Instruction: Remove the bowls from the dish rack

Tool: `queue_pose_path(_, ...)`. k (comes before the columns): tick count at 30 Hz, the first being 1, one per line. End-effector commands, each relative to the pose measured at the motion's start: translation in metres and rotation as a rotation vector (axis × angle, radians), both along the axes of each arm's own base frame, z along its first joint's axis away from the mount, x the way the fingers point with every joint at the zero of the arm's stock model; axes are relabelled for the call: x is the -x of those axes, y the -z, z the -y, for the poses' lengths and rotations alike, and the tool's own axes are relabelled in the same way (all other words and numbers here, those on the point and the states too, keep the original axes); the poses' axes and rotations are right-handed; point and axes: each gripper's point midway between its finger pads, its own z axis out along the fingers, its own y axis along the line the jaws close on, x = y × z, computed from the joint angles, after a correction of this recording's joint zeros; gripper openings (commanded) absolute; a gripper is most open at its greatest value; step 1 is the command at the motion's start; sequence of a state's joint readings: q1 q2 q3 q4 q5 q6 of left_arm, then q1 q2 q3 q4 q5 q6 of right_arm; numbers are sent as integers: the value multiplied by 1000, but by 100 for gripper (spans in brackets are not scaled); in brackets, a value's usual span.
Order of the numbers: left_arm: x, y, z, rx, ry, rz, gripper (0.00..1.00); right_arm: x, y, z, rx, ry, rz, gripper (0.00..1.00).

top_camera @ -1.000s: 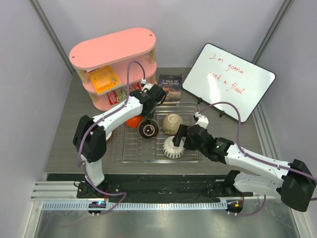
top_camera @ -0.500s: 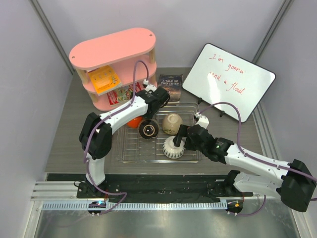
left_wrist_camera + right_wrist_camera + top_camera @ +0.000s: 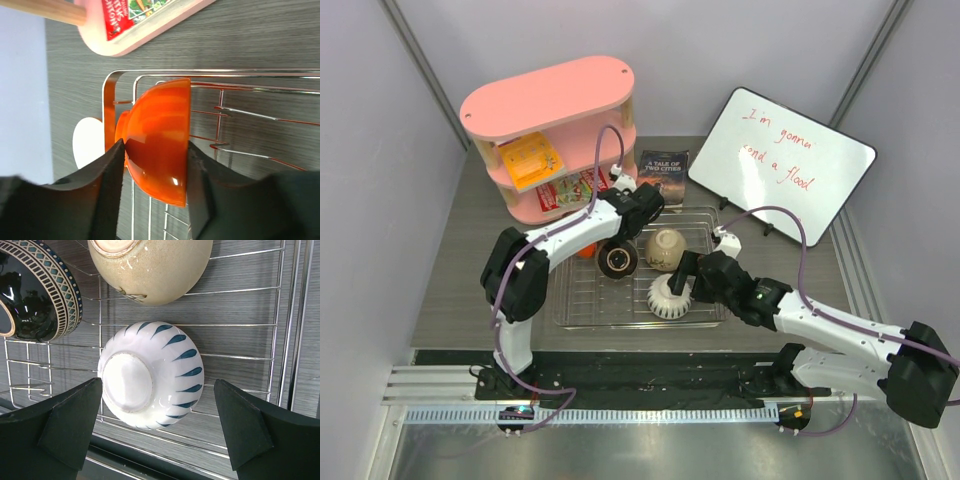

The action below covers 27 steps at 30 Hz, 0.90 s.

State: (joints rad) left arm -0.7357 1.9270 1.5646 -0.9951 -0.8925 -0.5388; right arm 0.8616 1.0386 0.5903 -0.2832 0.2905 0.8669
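1. Far left is the matte pink shelf unit (image 3: pixel 550 110) with rounded ends, standing on the grey wood-grain counter (image 3: pixel 460 290).
2. The left hand (image 3: pixel 155 150) is clenched on a glossy orange bowl (image 3: pixel 160 125). The bowl stands on edge at the left end of the thin silver wire dish rack (image 3: pixel 250 72). The black pads press its foot side and its rim. Only the left wrist view shows that grip; from the top you just get a sliver of orange beside the arm.
3. Next in the rack is the shiny dark bowl (image 3: pixel 35 295). Its patterned rim band only reads in the right wrist view.
4. Then comes the speckled beige bowl (image 3: pixel 666 248), also in the rack.
5. The white bowl (image 3: pixel 150 375) lies in the rack with its foot toward the wrist camera, showing blue leaf strokes. The right hand (image 3: pixel 159 390) is released, with a finger on either side of it and neither touching.
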Motion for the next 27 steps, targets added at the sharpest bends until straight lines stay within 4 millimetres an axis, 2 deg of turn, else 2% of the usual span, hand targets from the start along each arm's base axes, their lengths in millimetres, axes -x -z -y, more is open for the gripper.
queue_pose_path(1,12,11,-16,-45,-25,-44,43,-3,-1,1,-8,9,15,100)
queue_pose_path(5,12,8,-15,-46,-19,-42,33,-4,0,0,-9,6,11,100)
queue_pose_path(8,10,3,-15,-47,-17,-38,19,-4,2,1,-6,7,8,100)
queue_pose_path(9,9,0,-13,-46,-13,-33,11,-4,2,1,-7,10,7,100)
queue_pose_path(12,7,-6,-13,-51,-12,-25,0,-4,2,0,-9,5,6,100)
queue_pose_path(18,4,-18,-14,-48,-13,-6,0,-5,2,0,-10,8,6,100)
queue_pose_path(24,2,-45,-16,-25,-20,50,0,-5,3,-1,-9,7,4,100)
queue_pose_path(27,2,-59,-14,60,-21,73,0,-5,2,-1,-11,5,4,100)
